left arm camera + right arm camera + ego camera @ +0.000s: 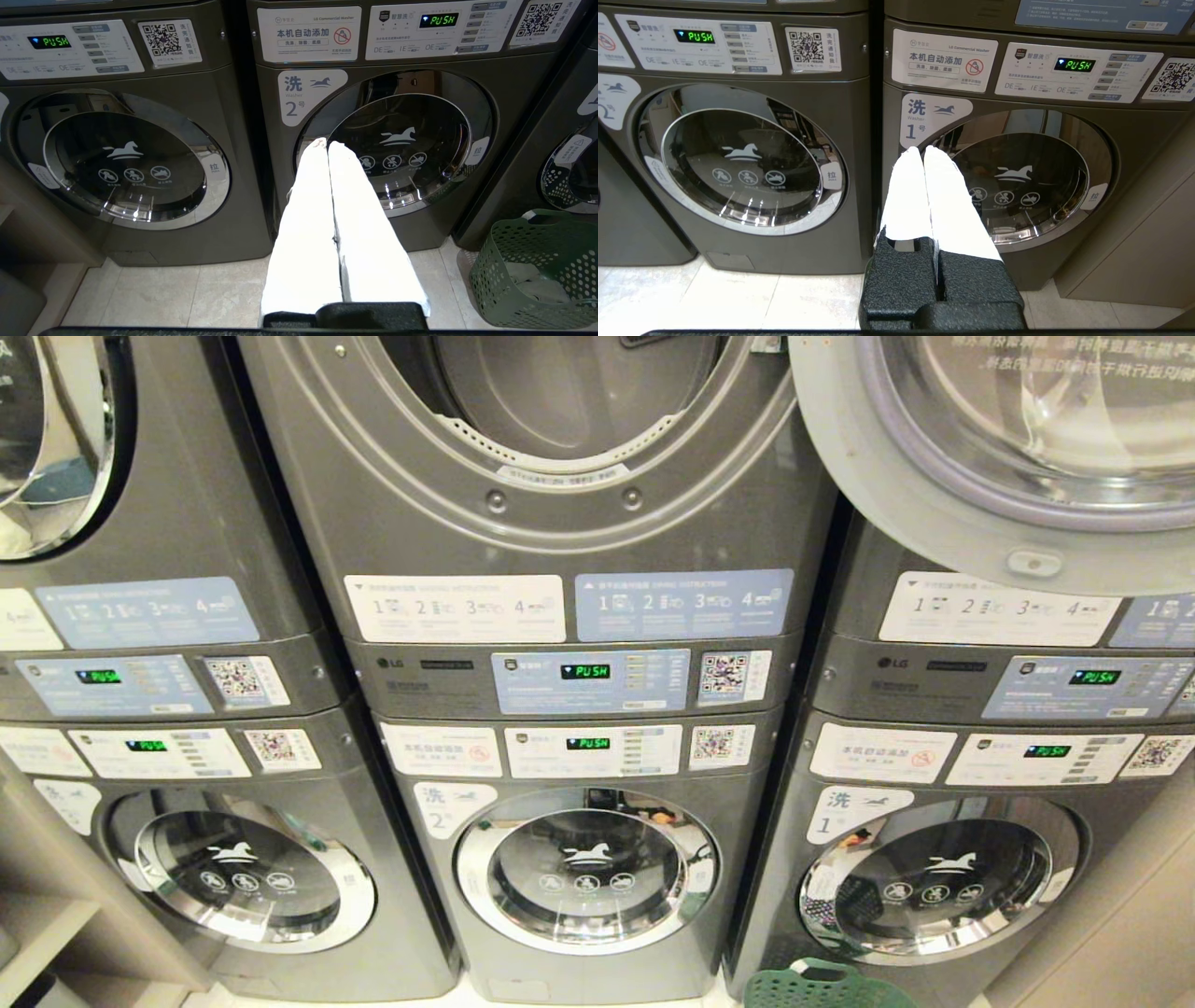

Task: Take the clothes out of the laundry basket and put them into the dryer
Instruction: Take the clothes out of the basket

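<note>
The green laundry basket (495, 284) stands on the tiled floor in front of the right-hand stack; only its rim (822, 985) shows at the bottom of the head view. Greyish clothes (530, 282) lie inside it. The dryer (560, 537) is the upper machine of the middle stack, and its drum opening (560, 392) is uncovered. Its round door (1008, 476) is swung out to the right. My left gripper (327, 143) hangs shut and empty before washer 2, left of the basket. My right gripper (923, 150) is shut and empty before washer 1. Neither arm shows in the head view.
Three stacks of grey machines fill the wall, each with a closed washer door below: left (247, 877), middle (586, 873), right (938, 882). A beige cabinet side (1148, 242) stands right of washer 1. Shelving (47, 915) sits at the far left.
</note>
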